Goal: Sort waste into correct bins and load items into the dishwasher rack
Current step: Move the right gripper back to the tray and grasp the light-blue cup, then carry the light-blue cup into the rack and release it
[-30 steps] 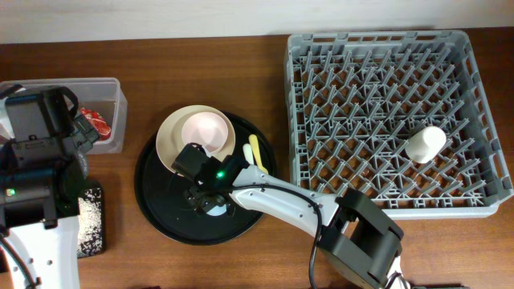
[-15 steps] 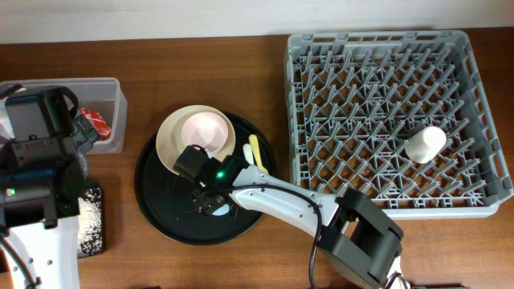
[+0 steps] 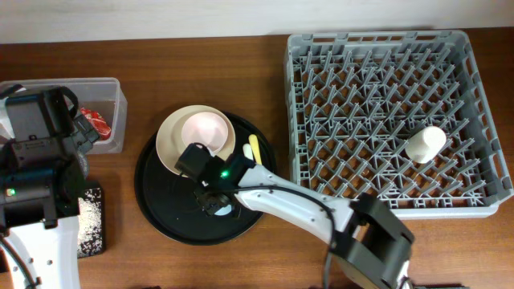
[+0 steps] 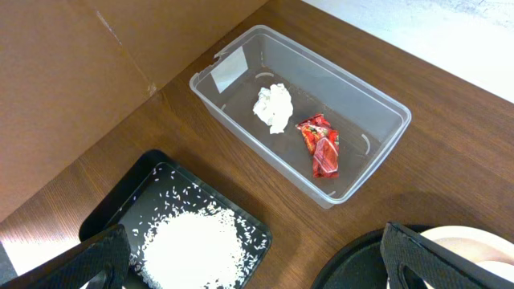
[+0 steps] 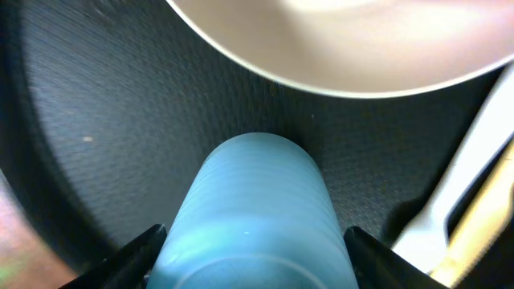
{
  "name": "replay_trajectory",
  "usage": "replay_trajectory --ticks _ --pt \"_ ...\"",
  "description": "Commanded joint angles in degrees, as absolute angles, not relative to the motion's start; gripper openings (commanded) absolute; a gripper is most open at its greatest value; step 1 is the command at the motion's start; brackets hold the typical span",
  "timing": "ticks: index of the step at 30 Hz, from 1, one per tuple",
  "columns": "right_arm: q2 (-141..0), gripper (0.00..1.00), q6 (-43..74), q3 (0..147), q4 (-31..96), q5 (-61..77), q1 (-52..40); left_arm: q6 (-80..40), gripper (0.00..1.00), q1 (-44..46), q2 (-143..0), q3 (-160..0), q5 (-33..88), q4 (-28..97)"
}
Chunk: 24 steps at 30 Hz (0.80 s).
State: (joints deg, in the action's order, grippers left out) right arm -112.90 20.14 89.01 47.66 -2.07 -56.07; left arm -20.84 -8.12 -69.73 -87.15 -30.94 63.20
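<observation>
Right arm [image 3: 289, 205] elbow has swung away from the round black tray [image 3: 161, 210]. The right gripper [image 5: 253, 241] and light blue cup [image 5: 253, 205] crept with it, still on the tray beside the cream plate [image 3: 173, 132]. Fingers pinch the cup's sides, so I read it as held. Lift to the dishwasher rack [image 3: 385, 120], right of the tray, likely comes next. Left gripper [image 4: 257, 249], left of the tray, is wide and empty. Dark wood table [image 3: 201, 64], pale wall [image 3: 161, 16] beyond the tray.

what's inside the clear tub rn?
In the clear tub: a crumpled white tissue and a red wrapper, lying apart on its floor. Overhead, the left arm covers the tissue.
</observation>
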Motion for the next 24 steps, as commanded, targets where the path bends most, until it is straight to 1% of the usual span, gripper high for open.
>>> replay_trajectory --ticks 1,3,7,10,12,15,19,21,24 --pt "-106.5 0.67 20.4 89.3 49.0 -2.0 -55.8 -21.6 0.99 -8.3 -69.4 -87.6 -31.8 63.1" --pt "-103.7 0.67 20.4 89.3 51.1 -2.2 -55.7 -21.6 0.99 -8.3 -69.4 -87.6 -31.8 63.1" --pt "-95.0 0.62 20.4 89.3 59.5 -2.2 -52.3 -21.6 0.99 -8.3 -69.4 -87.6 -31.8 63.1" --pt "-88.4 0.62 20.4 89.3 64.8 -2.7 -46.6 -21.6 0.99 -8.3 -69.4 -87.6 -31.7 63.1" --pt "-84.6 0.63 20.4 89.3 69.9 -5.7 -40.6 -21.6 1.0 -8.3 -69.4 -87.6 -31.8 63.1" --pt "-83.6 0.62 19.9 89.2 74.9 -6.7 -33.1 -21.6 0.99 -8.3 -69.4 -87.6 -31.8 63.1" --pt "-83.7 0.63 19.8 86.7 74.6 -6.8 -26.6 -21.6 0.99 -8.3 -69.4 -87.6 -31.7 63.1" --pt "-83.7 0.63 19.8 83.8 72.3 -6.7 -24.4 -21.6 0.99 -8.3 -69.4 -87.6 -31.8 63.1" --pt "-83.7 0.63 19.7 76.1 63.6 -6.7 -23.2 -21.6 0.99 -8.3 -69.4 -87.6 -31.8 63.1"
